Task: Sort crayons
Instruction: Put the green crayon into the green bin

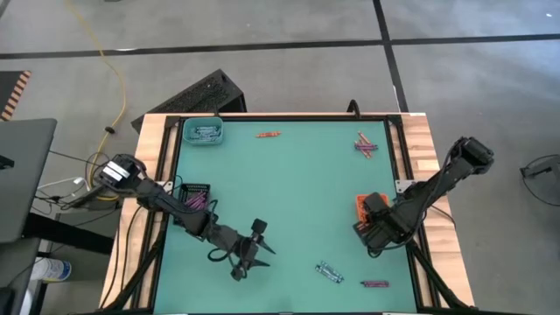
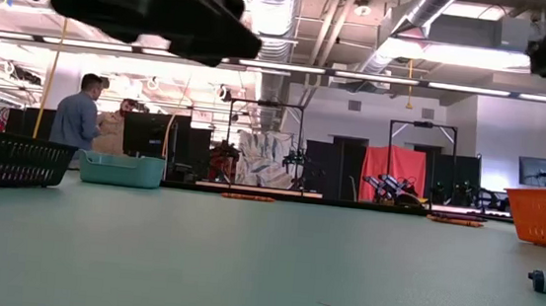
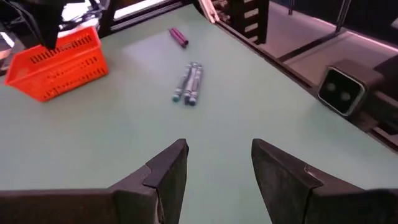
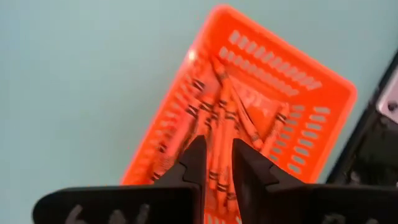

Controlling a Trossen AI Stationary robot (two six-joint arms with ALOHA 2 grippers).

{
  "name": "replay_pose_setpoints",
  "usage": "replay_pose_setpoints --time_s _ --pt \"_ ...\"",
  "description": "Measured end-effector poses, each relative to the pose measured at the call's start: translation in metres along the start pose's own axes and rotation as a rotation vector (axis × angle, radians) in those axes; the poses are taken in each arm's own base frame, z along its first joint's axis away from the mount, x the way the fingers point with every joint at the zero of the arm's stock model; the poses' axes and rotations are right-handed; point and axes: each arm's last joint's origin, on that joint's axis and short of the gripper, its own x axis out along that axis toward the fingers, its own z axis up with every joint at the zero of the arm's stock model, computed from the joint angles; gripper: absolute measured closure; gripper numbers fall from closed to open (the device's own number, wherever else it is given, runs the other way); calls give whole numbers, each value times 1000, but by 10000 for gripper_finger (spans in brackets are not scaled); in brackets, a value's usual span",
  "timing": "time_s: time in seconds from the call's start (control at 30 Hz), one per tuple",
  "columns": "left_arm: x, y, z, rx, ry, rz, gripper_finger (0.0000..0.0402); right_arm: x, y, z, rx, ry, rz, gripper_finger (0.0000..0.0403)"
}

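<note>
My right gripper (image 4: 217, 155) points down over the orange tray (image 1: 362, 206) at the table's right, fingers a little apart with nothing between them. Several orange-red crayons (image 4: 221, 118) lie in that tray. My left gripper (image 3: 219, 152) hovers open near the table's front middle (image 1: 245, 261), empty. Ahead of it three pale blue-grey crayons (image 3: 188, 84) lie side by side on the mat (image 1: 329, 273), with a purple crayon (image 3: 179, 37) beyond them (image 1: 374, 284). One orange-red crayon (image 1: 267, 134) lies at the far middle, and a purple and orange-red heap (image 1: 366, 145) at the far right.
A teal tray (image 1: 203, 131) holding pale crayons stands at the far left corner, and a black tray (image 1: 196, 194) with purple ones at the left edge. A raised black frame (image 1: 420, 140) borders the mat. People stand in the room behind (image 2: 83, 112).
</note>
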Motion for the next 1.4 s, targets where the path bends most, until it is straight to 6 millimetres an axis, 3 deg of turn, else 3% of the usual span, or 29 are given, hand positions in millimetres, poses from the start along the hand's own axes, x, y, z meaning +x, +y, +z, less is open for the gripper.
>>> replay_pose_setpoints --time_s 0.2,0.4,0.57,0.87,1.23,1.4 --pt "11 18 5 8 -15 -36 233 -14 8 6 -56 -75 69 334" --pt "46 33 5 9 -14 -86 233 -25 18 1 -136 -147 170 334" --pt "79 41 -2 42 92 -95 233 -30 30 -13 -224 -156 293 334" --pt "128 68 11 42 61 -147 233 -39 51 -54 -448 -175 525 334" --pt "176 87 1 -16 136 -207 233 -13 79 -100 -563 -179 554 334" --pt "181 88 4 -27 136 -206 233 -3 88 -110 -565 -170 565 334"
